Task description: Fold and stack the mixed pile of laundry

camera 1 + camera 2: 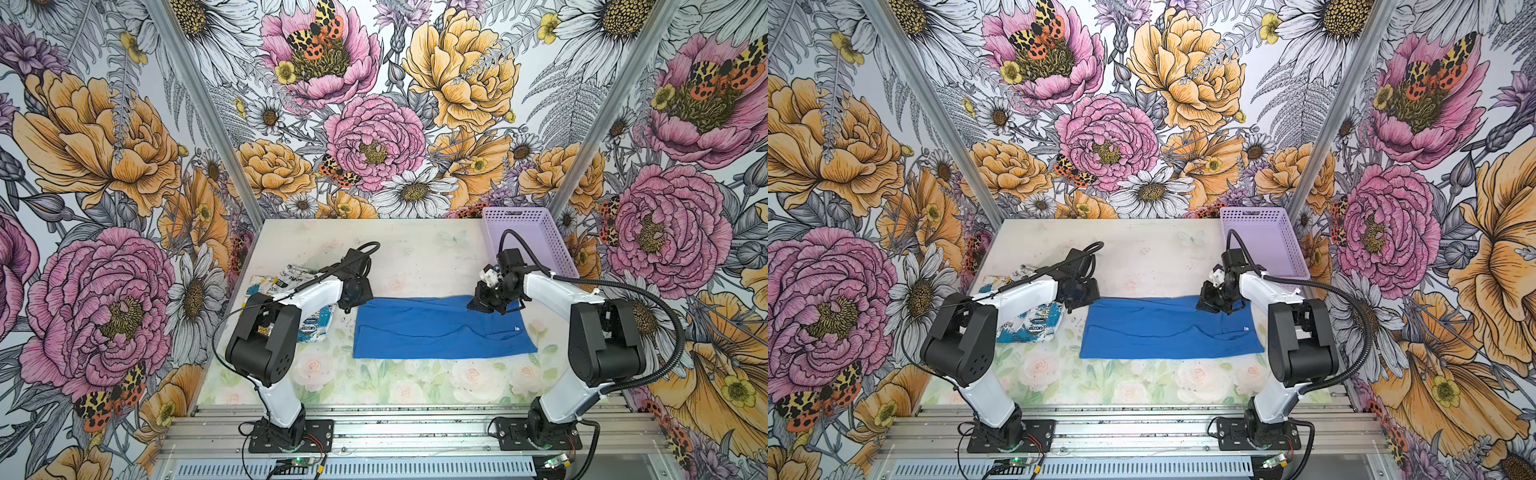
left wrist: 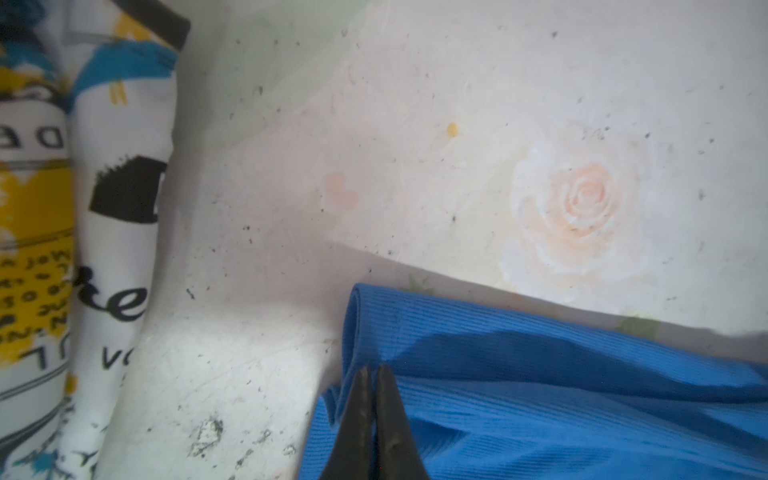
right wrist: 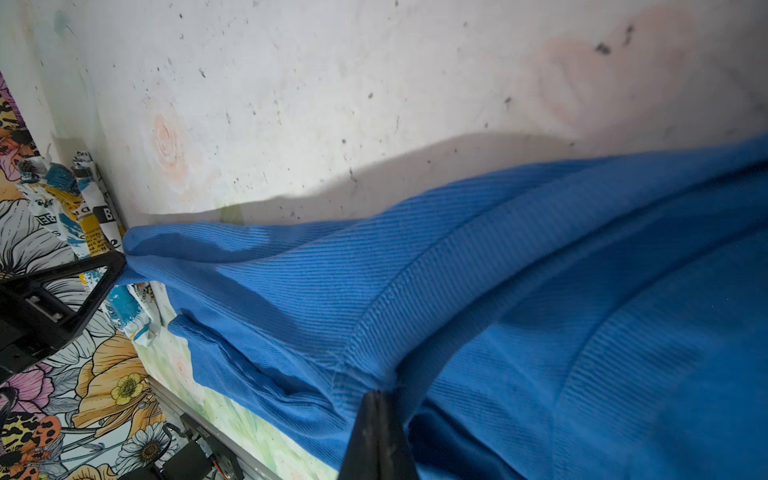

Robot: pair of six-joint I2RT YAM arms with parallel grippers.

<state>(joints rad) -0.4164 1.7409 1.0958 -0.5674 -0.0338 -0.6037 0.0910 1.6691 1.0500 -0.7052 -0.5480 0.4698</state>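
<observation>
Blue T-shirt [image 1: 440, 332] spread flat, both jaws pinching its far edge

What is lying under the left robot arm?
A white printed garment with yellow and blue splashes, on the table; the left arm covers its middle.

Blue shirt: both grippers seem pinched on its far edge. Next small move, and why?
Probably lift both grippers slightly and evenly, starting the far edge toward the near one. The left gripper and right gripper are each shut on the blue shirt along its far edge, and it lies flat as a wide band, so a level lift should fold it cleanly.
</observation>
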